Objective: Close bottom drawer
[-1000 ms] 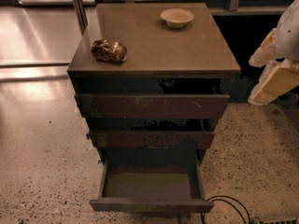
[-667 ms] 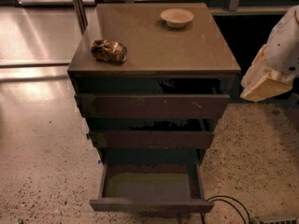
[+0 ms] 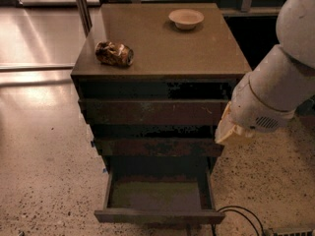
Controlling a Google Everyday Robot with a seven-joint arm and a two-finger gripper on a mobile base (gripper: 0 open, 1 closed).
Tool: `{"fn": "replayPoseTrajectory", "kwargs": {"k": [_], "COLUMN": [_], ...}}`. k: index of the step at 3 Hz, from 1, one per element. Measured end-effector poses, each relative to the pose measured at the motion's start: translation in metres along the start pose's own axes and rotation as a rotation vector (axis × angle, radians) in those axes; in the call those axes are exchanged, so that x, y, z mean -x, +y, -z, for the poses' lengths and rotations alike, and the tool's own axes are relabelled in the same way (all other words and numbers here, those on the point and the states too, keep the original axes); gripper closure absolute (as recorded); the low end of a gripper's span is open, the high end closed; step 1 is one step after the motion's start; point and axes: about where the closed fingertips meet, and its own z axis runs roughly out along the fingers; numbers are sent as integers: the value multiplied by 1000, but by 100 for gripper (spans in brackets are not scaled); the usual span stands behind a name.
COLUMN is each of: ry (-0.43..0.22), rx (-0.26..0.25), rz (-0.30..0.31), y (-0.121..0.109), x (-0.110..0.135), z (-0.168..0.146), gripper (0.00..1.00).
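Observation:
The bottom drawer is the lowest of three dark brown drawers in a small cabinet. It stands pulled well out, and its grey-green inner floor shows. The middle drawer and the top drawer stick out only a little. My white arm comes in from the right. Its cream gripper end hangs by the cabinet's right side, level with the middle drawer and above the right corner of the bottom drawer. It touches nothing that I can see.
A crushed can lies on the cabinet top at the left. A shallow pale bowl stands at the back. A black cable loops on the speckled floor at the right of the open drawer. A metal post stands behind the cabinet's left corner.
My arm has moved left and down, from beside the cabinet top to its right side at middle-drawer height. The drawers, can and bowl have not moved.

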Motion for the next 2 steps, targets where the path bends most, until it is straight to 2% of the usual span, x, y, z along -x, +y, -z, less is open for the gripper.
{"fn": "replayPoseTrajectory", "kwargs": {"k": [1, 2], "ry": [-1, -1], "rx": [97, 97], "rz": [6, 6], "y": [25, 25], "x": [4, 4], "z": [-48, -48], "gripper": [100, 100]}}
